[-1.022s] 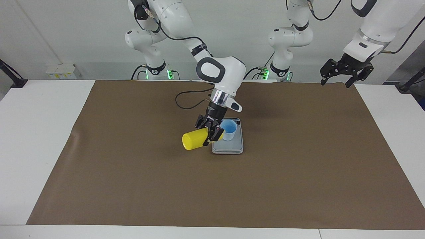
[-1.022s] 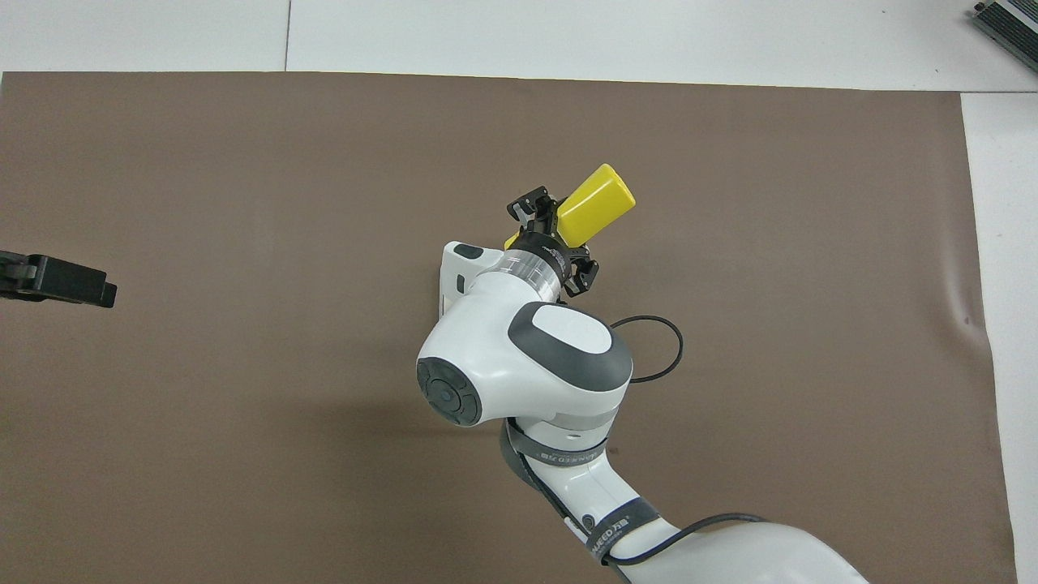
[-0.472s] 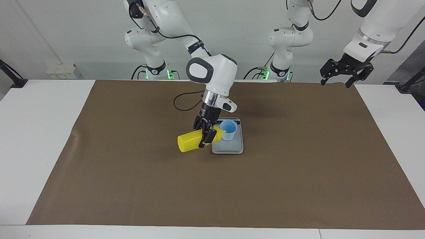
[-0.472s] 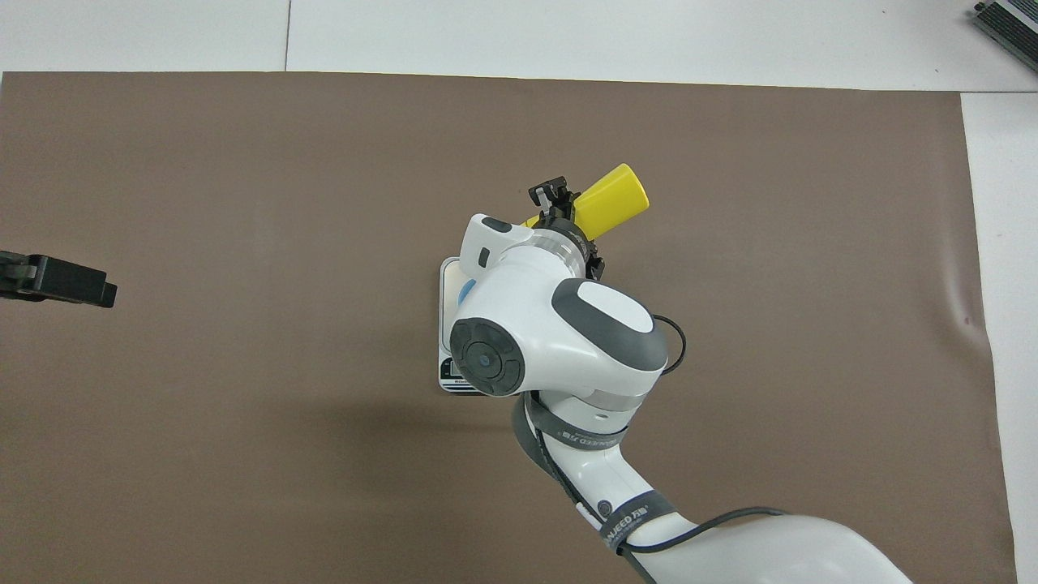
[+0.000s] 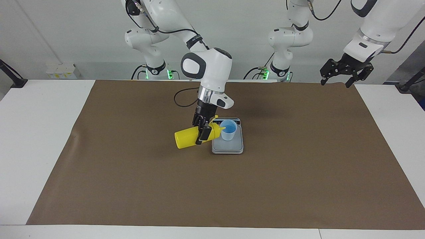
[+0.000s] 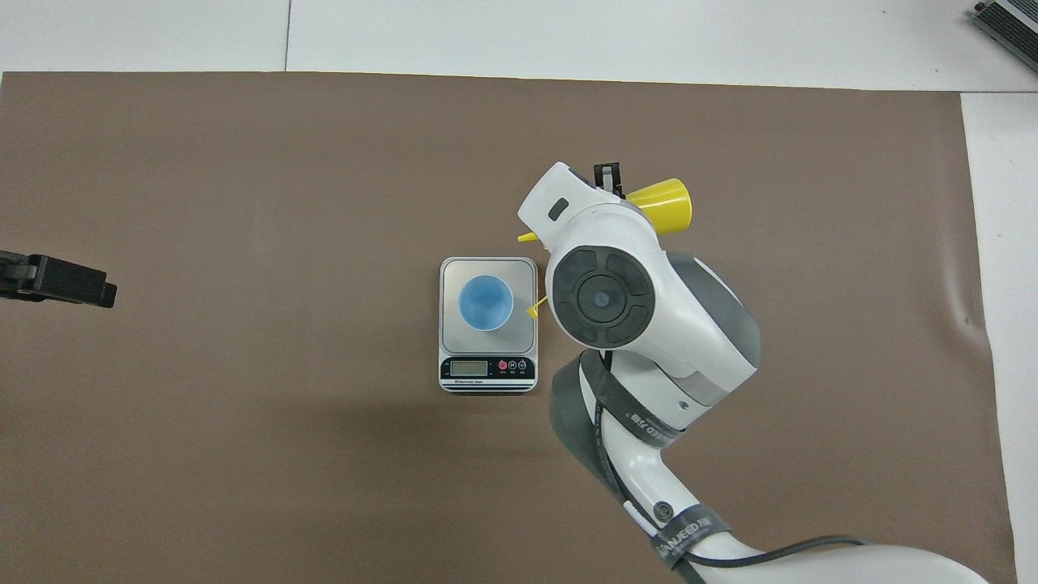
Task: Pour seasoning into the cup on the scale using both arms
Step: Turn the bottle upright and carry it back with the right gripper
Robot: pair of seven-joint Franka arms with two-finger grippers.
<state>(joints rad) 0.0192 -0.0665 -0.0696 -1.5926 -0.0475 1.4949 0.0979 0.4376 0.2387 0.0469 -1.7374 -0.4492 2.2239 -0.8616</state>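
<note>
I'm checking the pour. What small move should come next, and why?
Probably turn the bottle upright and carry it away from the cup. The right pincer holds the seasoning bottle nearly level, nozzle above and off to the side of the cup on the scale; no stream shows.

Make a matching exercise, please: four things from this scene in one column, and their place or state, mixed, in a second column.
1. yellow bottle
2. blue cup
3. scale
4. left gripper

a. on the brown mat
b. open, waiting above the mat's corner
c. tipped sideways in the right gripper
d. upright on the weighing plate

Pairs: 1-c, 2-d, 3-a, 4-b
</note>
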